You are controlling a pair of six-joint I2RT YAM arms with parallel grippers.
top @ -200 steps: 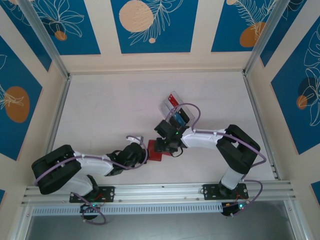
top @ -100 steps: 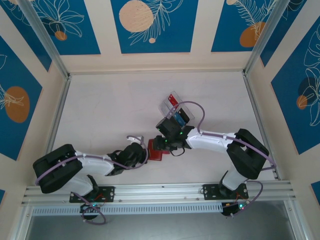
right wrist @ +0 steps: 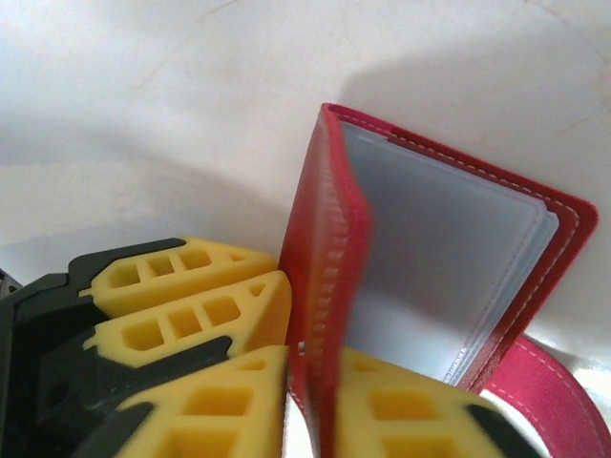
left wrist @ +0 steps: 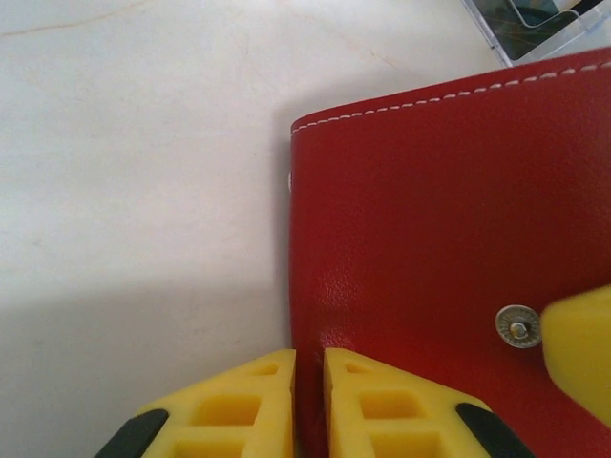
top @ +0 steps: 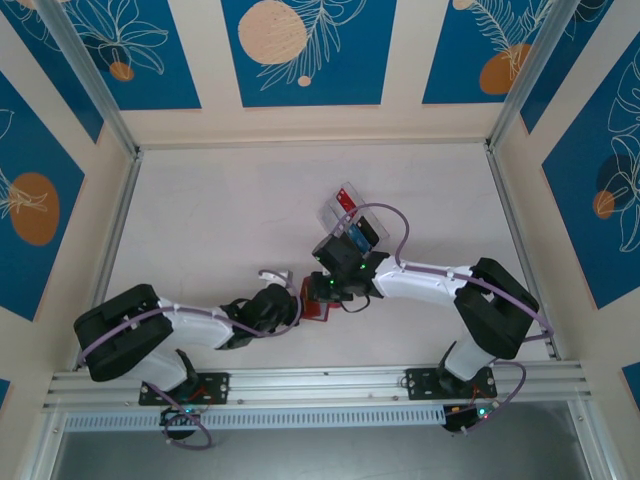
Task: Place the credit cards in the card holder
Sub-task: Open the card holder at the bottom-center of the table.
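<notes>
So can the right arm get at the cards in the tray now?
Probably not yet: the right gripper is shut on the raised cover of the card holder. The clear tray of credit cards lies just beyond, nothing between, so it need only let go.

I work in a robotics lab cell, a purpose-built test enclosure, not a home or a shop. What shows it best is the aluminium mounting rail (top: 320, 380), which carries the bolted bases of my two arms (top: 430, 280). Beyond that rail lies a bare, pale surface (top: 220, 230). From the rail's ends, slotted aluminium profiles (top: 112, 240) run away along both sides, then rise as slanting posts (top: 88, 75). Past the surface's edge farthest from the rail, and along both flanks, stand printed backdrop panels (top: 300, 50), blue with orange discs and white leaf outlines. Purple cables (top: 396, 228) loop over my arms, and small green lights (top: 483, 409) glow by the bases just on the near side of the rail.
</notes>
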